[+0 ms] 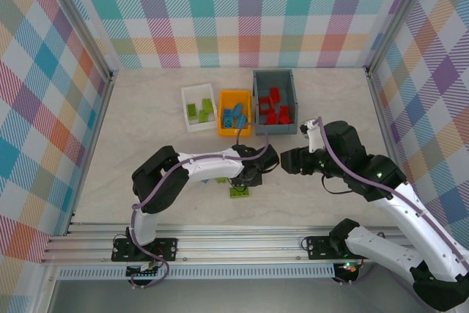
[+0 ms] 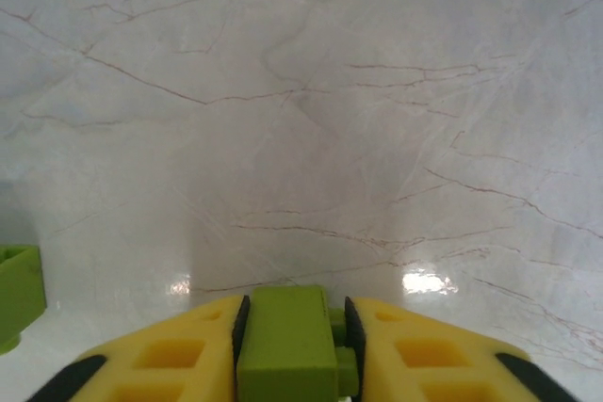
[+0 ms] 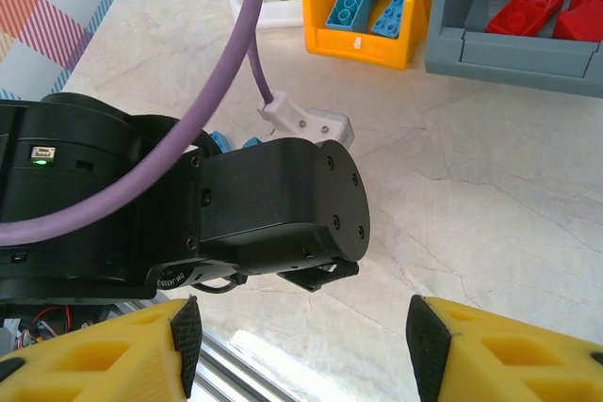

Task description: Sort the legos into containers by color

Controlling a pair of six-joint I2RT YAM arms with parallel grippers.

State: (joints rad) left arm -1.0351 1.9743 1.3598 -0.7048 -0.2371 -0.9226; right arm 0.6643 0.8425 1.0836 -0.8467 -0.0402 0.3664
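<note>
My left gripper [image 2: 292,329] is shut on a lime green lego [image 2: 286,341], gripped by its sides between the black pads just above the marble table. A second green lego [image 2: 19,294] lies at the left edge. From above, the left gripper [image 1: 244,179] points down near the front middle of the table, with a green lego [image 1: 239,191] right beneath it. My right gripper [image 1: 287,160] [image 3: 303,344] stands open and holds nothing, close beside the left wrist [image 3: 273,204]. The white container [image 1: 189,111] holds green legos, the orange container [image 1: 223,119] blue ones, the grey container [image 1: 275,76] red ones.
A blue lego [image 1: 220,179] lies by the left arm, and blue pieces [image 3: 219,141] peek out behind it. The containers stand side by side at the back middle. An aluminium rail [image 1: 220,238] runs along the near edge. Checked walls enclose the table.
</note>
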